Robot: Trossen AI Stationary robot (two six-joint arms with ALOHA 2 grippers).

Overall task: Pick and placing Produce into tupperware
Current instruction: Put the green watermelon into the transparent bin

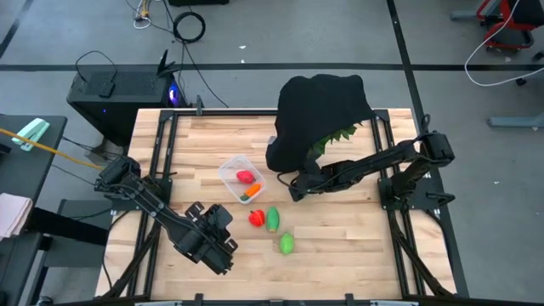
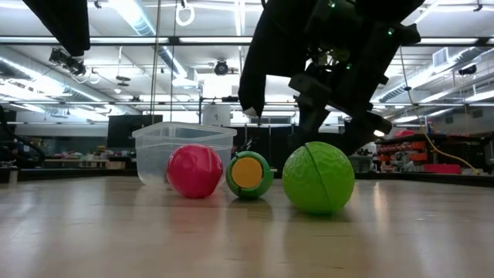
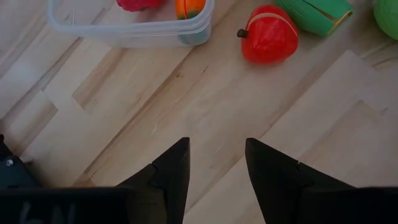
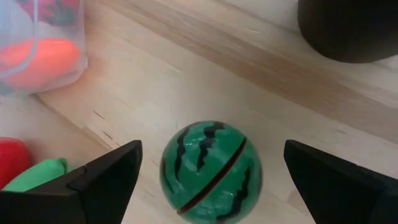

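Note:
The clear tupperware (image 1: 240, 177) stands mid-table and holds a red toy (image 1: 246, 177) and an orange one (image 1: 251, 194). Near it, a red toy (image 1: 256, 218), a green one (image 1: 273, 219) and a light-green ball (image 1: 287, 245) rest on the wood. The dark-green striped ball (image 4: 210, 171) sits on the table between the fingers of my open right gripper (image 4: 212, 149), with a gap on each side. In the high view that gripper (image 1: 297, 189) hides the ball. My left gripper (image 3: 216, 146) is open over bare wood, on the near-left side of the tupperware (image 3: 130, 28).
A black cloth (image 1: 323, 119) over spiky green leaves (image 1: 338, 134) stands at the table's far edge, just behind the right arm. Metal rails run along the left and right table edges. Bare wood lies toward the near edge.

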